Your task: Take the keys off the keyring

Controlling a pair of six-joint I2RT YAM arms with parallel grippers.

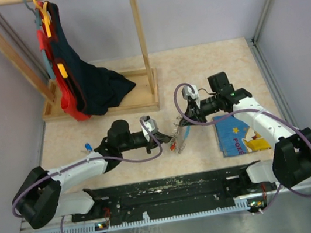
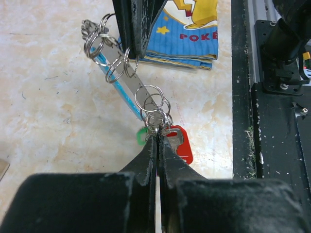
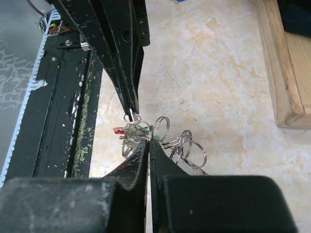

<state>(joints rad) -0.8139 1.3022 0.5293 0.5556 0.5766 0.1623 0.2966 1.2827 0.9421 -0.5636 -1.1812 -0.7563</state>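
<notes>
Pinching the near end of the keyring (image 2: pixel 138 85), the left gripper (image 2: pixel 158 141) has its fingers pressed together on the ring cluster where the red key (image 2: pixel 182 144) and green key (image 2: pixel 141 136) hang. This happens just left of the folded blue cloth. That grip looks chosen to anchor the keys so they cannot swing.

From there the grey strap and its chain of rings run up and away towards the cloth's far left corner. The right gripper (image 3: pixel 148 141) is closed on another bunch of rings there. With 2 grips at opposite ends, the keyring is stretched in a line and lifted off the table (image 2: pixel 43 97). I judge this is meant to keep 1 ring steady while a key is worked round its coil.

No key looks free of the rings near the grippers, so the task seems early or midway. The next move likely needs a small twist, not a pull, since the rings are thin and could slip from the pads.

Well beyond the cloth, to its far left, the wooden rack (image 1: pixel 143 35) holds dark and red garments (image 1: pixel 88 83), clear of the work.
</notes>
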